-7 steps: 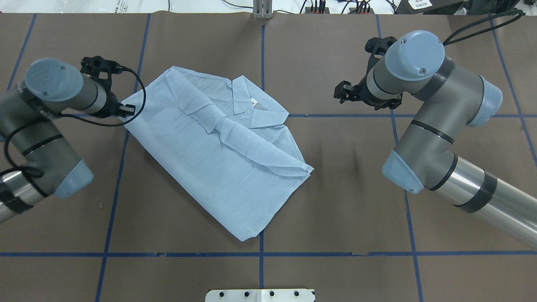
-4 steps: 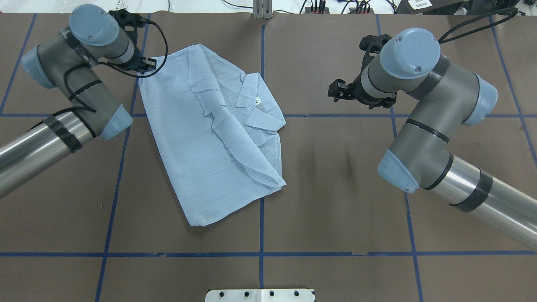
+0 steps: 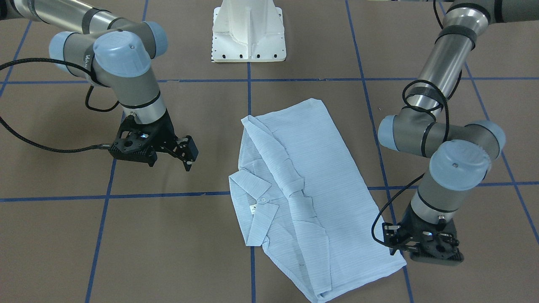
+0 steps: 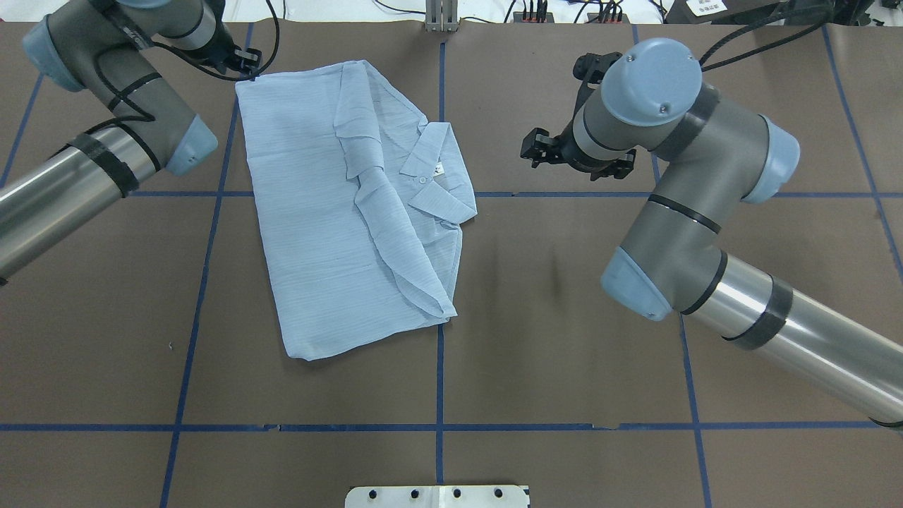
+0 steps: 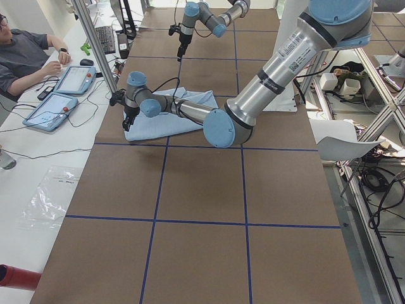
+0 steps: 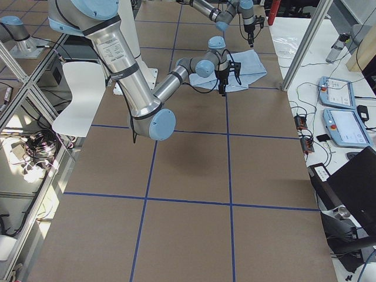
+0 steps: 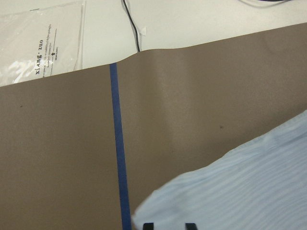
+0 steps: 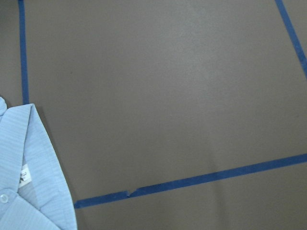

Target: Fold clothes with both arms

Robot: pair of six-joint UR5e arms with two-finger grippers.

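One folded striped shirt (image 4: 338,212) lies flat on our table (image 4: 564,339). Our left gripper (image 3: 393,243) has let go of its far corner; right gripper (image 3: 185,153) hovers apart, fingers spread.

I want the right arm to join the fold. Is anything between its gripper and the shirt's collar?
Nothing visible: only bare brown table lies between the right gripper and the light blue striped shirt.
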